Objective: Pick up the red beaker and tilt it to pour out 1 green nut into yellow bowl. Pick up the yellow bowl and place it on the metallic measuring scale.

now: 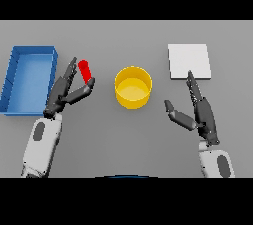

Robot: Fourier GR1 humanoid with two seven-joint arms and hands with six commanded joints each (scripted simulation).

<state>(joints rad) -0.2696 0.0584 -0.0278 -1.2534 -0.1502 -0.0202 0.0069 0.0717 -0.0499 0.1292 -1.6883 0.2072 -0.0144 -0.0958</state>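
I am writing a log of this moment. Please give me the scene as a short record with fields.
red beaker: upright, between fingers and thumb of the left robot hand
yellow bowl: on table, centre, no nut visible inside
scale: pale square plate, far right, nothing on it
right robot hand: open, beside the bowl, touching nothing
blue tray: far left

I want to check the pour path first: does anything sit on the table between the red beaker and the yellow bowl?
Nothing visible does. Bare grey table lies between the red beaker, at the left robot hand, and the yellow bowl.
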